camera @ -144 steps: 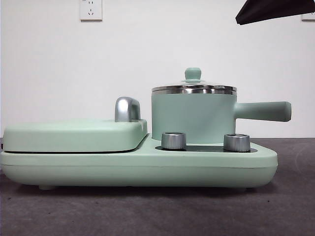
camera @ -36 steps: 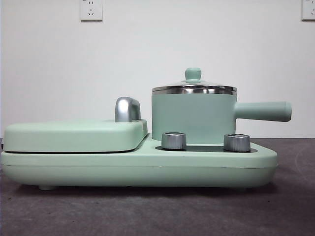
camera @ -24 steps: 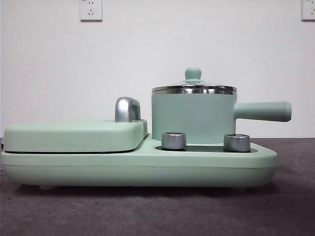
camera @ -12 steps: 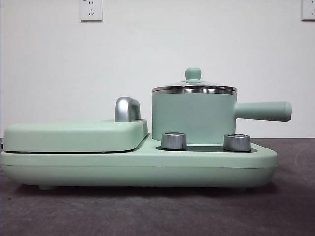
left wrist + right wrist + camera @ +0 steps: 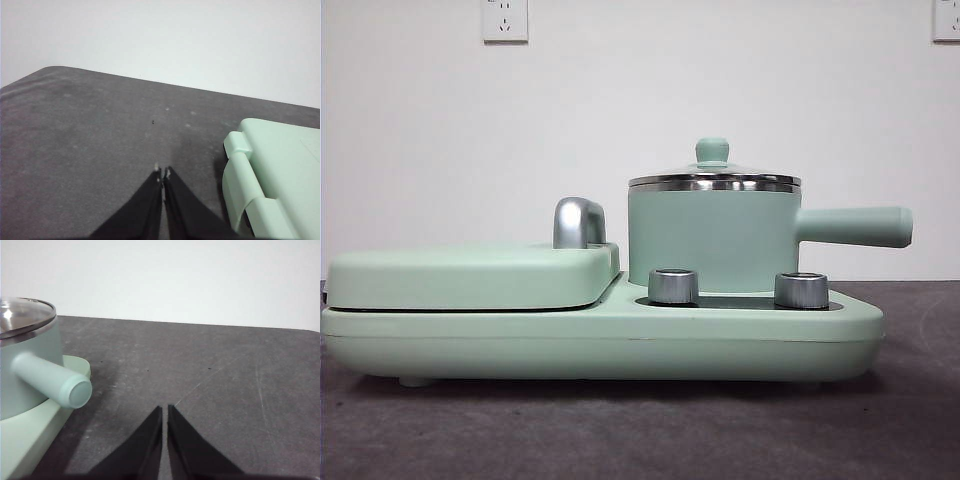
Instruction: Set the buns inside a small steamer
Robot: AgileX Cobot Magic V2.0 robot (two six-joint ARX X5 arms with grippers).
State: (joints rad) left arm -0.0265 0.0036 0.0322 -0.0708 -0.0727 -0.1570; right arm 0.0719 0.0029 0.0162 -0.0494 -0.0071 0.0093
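The small steamer (image 5: pixel 713 235), a mint-green pot with a steel rim, stands on the right half of the mint-green cooker base (image 5: pixel 600 340). Its glass lid with a green knob (image 5: pixel 712 151) is on. Its straight handle (image 5: pixel 855 226) points right and also shows in the right wrist view (image 5: pixel 50 379). No buns show in any view. My left gripper (image 5: pixel 162 173) is shut and empty over the grey table beside the griddle end of the cooker. My right gripper (image 5: pixel 164 410) is shut and empty, clear of the steamer's handle.
A flat mint-green lidded griddle (image 5: pixel 470 275) with a chrome handle (image 5: pixel 578 222) fills the left half of the cooker; its corner shows in the left wrist view (image 5: pixel 272 175). Two steel knobs (image 5: pixel 673 285) sit in front of the steamer. The grey table (image 5: pixel 640 430) runs to a white wall.
A dark arm tip that showed at the top right corner 5.9 s ago has left the front view. Nothing in the front view has moved in the last 1.5 s.
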